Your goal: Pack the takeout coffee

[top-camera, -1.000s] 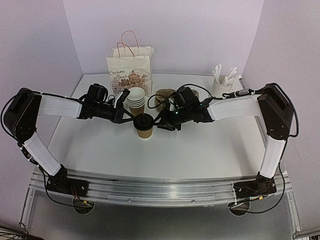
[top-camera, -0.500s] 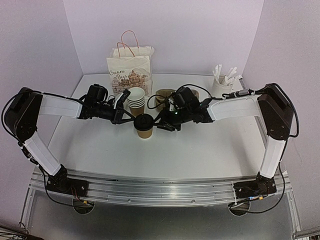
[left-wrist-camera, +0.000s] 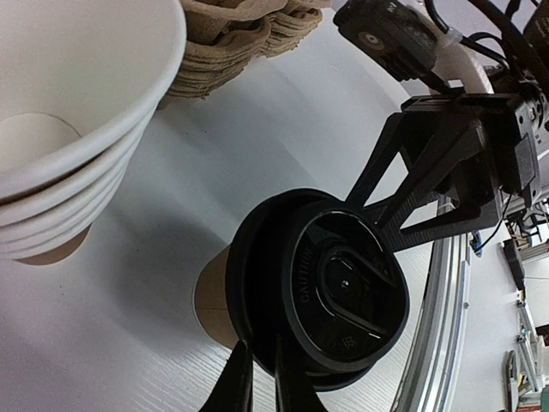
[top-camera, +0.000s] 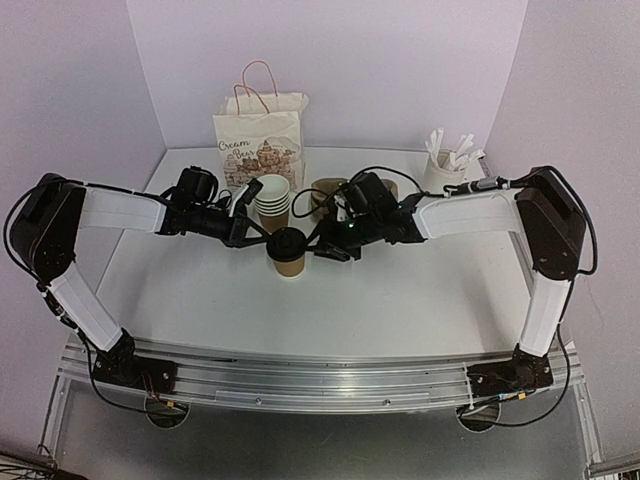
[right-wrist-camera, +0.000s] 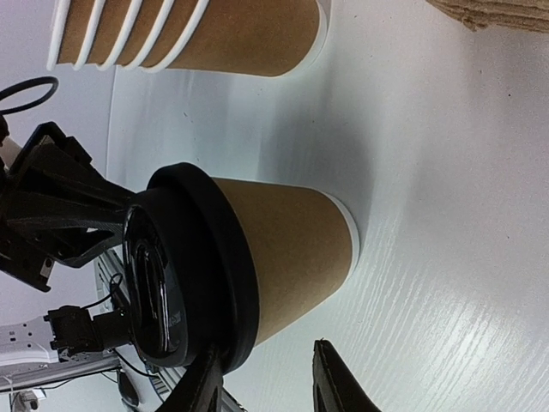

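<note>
The takeout coffee (top-camera: 289, 264) is a brown paper cup with a black lid (top-camera: 287, 241), standing upright mid-table. My left gripper (top-camera: 263, 237) reaches it from the left. In the left wrist view its fingers (left-wrist-camera: 233, 390) are nearly together, pinching the lid's rim (left-wrist-camera: 257, 343). My right gripper (top-camera: 318, 243) comes in from the right and stands open. In the right wrist view one finger (right-wrist-camera: 204, 384) touches the underside of the lid's edge (right-wrist-camera: 225, 283), and the other finger (right-wrist-camera: 333, 382) is apart from the cup wall (right-wrist-camera: 283, 257).
A stack of lidless brown cups (top-camera: 272, 200) stands just behind the coffee, with cardboard cup carriers (top-camera: 325, 192) to its right. A printed paper bag (top-camera: 258, 140) stands at the back. A white holder with utensils (top-camera: 445, 172) is at the back right.
</note>
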You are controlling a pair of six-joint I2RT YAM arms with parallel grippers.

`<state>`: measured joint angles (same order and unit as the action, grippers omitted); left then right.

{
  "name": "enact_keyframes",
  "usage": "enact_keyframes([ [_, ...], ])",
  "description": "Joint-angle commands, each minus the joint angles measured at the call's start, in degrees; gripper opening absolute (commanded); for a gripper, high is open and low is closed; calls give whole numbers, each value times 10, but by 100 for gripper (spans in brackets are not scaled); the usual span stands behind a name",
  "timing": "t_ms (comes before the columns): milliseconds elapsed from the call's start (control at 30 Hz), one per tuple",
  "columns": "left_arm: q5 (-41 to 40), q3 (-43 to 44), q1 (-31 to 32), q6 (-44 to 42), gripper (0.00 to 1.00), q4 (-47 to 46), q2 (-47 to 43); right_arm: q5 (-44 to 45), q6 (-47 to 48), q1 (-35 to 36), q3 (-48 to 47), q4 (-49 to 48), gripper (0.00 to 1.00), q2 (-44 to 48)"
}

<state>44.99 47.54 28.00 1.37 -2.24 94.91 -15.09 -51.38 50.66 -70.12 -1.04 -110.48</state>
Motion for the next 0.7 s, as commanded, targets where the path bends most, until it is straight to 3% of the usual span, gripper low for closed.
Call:
enact_keyframes([
  [0, 0, 19, 21, -13, 15, 113, -9, 13, 30, 19, -22, -3, 34, -4],
  [333, 13, 74, 8, -78, 24, 168, -32, 15, 52, 2, -40, 7, 35, 13],
  [533, 15, 71, -1, -110, 33, 172, -67, -42, 119, 1, -106, 68, 54, -3],
  [667, 11, 62, -2, -139, 39, 166, -72, -51, 132, -4, -113, 73, 55, -8],
])
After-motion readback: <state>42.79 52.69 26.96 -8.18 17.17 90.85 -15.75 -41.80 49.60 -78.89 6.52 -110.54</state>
